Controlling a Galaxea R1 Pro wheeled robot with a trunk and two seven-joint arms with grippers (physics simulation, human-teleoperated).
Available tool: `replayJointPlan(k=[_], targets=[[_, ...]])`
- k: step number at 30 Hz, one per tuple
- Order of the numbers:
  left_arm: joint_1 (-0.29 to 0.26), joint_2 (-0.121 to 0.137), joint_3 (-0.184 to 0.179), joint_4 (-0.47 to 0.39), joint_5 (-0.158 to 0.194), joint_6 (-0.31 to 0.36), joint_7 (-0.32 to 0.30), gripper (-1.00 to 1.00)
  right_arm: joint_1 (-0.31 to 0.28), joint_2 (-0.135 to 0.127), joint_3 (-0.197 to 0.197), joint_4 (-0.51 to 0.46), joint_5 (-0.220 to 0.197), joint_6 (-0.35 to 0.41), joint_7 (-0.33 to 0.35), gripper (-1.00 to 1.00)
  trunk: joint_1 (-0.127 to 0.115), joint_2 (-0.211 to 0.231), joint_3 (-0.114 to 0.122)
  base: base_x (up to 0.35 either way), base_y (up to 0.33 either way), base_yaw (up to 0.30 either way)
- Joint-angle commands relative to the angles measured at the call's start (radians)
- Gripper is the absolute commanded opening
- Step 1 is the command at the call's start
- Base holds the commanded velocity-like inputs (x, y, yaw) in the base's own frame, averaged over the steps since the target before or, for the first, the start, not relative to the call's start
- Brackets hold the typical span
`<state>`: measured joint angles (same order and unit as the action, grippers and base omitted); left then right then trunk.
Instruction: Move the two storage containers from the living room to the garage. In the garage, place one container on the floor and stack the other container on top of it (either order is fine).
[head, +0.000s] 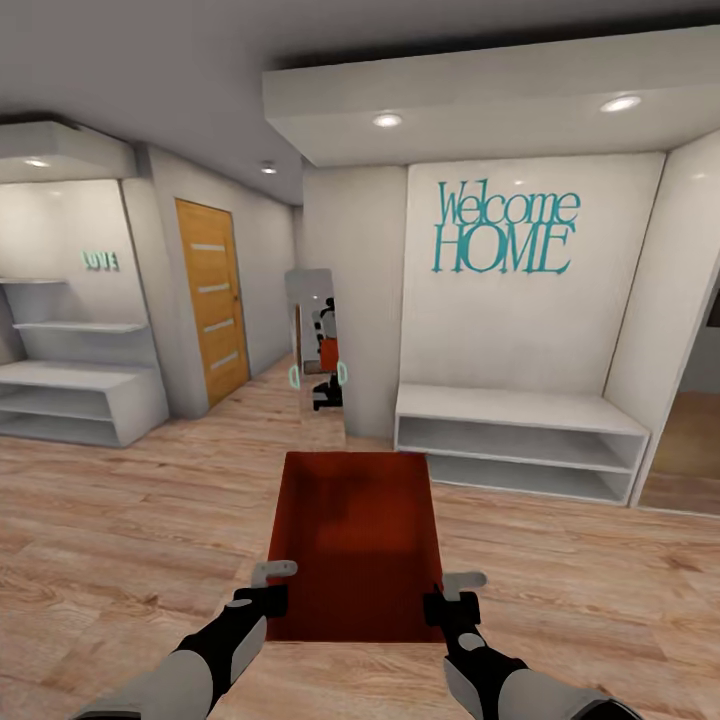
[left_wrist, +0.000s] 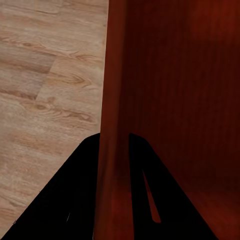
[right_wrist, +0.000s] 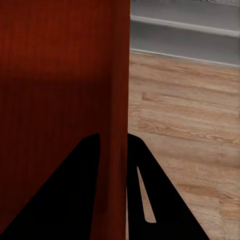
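Container: a red-orange open bin (head: 355, 540) is held up in front of the robot, above the light wood floor (head: 120, 540), with its open side up.
Left gripper: the left gripper (head: 268, 585) is at the container's near left corner; in the left wrist view (left_wrist: 116, 150) its two dark fingers stand on both sides of the left wall, narrow, clamped on it.
Right gripper: the right gripper (head: 452, 592) is at the container's near right corner; in the right wrist view (right_wrist: 112, 147) the fingers pinch the right wall in the same way.
White bench: a low white shelf bench (head: 515, 440) stands beyond the container, to its right, under teal "Welcome HOME" letters (head: 505, 228).
Mirror: a narrow mirror (head: 318, 350) beyond the container shows the robot small.
Door: a wooden door (head: 213, 300) is far left of the container.
Shelves: white shelves (head: 80, 385) stand left of the door.
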<state>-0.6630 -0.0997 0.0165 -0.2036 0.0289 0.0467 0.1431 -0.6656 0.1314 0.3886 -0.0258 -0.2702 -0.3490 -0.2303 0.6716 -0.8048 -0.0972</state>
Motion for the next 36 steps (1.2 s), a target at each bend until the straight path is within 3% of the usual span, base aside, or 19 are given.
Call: replayJointPlan(k=[1,7,29,36], targets=[[0.000,0.023,0.022,0.000,-0.004,0.005,0.026,-1.00,-0.002,0.001,-0.074,-0.003,0.009,-0.015,-0.002,-1.00,0.001,-0.001,-0.002,0.322,0.000,0.000],[0.000,0.023,0.022,-0.002,-0.004,0.005,0.026,-1.00,-0.002,0.000,-0.074,-0.003,0.011,-0.015,-0.001,-1.00,0.001,-0.001,-0.002,0.322,0.000,0.115],[0.000,0.023,0.022,0.000,-0.006,0.005,0.026,-1.00,-0.001,0.001,-0.074,-0.003,0.011,-0.016,-0.001,-1.00,0.001,-0.001,-0.002,0.322,0.000,0.265],[0.000,0.023,0.022,0.000,-0.005,0.005,0.026,-1.00,-0.002,0.001,-0.074,-0.003,0.010,-0.015,-0.001,-1.00,0.001,-0.001,-0.002,0.322,0.000,0.084]])
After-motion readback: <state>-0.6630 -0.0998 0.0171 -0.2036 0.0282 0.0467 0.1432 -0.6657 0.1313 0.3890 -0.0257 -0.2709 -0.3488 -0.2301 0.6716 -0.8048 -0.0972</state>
